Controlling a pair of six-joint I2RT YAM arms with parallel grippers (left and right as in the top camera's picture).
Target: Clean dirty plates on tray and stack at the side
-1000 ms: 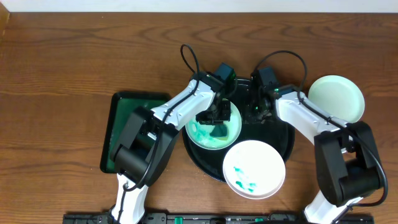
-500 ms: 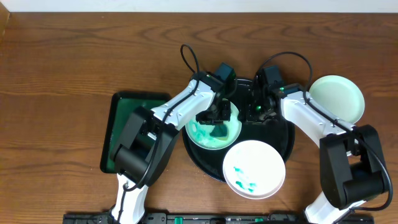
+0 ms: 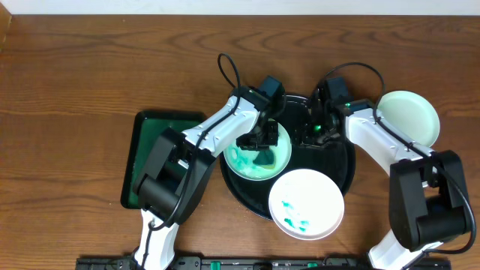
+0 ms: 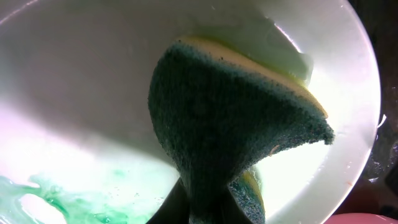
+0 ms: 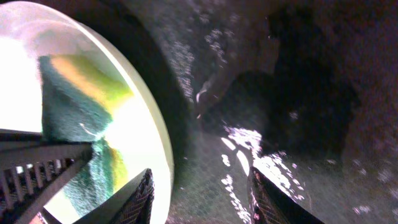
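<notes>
The plate (image 3: 259, 157) I'm working on lies flat and face up in the left part of the black tray (image 3: 343, 166), teal smears across its near-left side. It is round, so it has no long axis. A second plate (image 3: 306, 203) with a few teal dabs sits at the tray's front, hanging over the front rim. Its edge meets or overlaps the first plate's. The third plate (image 3: 406, 118) is clean and rests on the table (image 3: 75, 75), right of the tray and apart from it.

My left arm reaches in from the left, wrist bent down over the smeared plate. The left gripper (image 3: 262, 139) is clamped on a sponge (image 4: 230, 124), dark green face toward the wrist camera and yellow layer behind. The sponge is pressed into the plate's bowl.

My right arm comes in from the right. The right gripper (image 5: 202, 199) has its fingers spread with nothing clamped. One finger sits over the plate's rim and the other over bare wet tray floor. I cannot tell whether either one touches.

The tray's right half is bare beyond the second plate. A dark green rectangular tray (image 3: 146, 161) sits left of the black one, under my left arm. Open wood runs along the far side and to the far left.
</notes>
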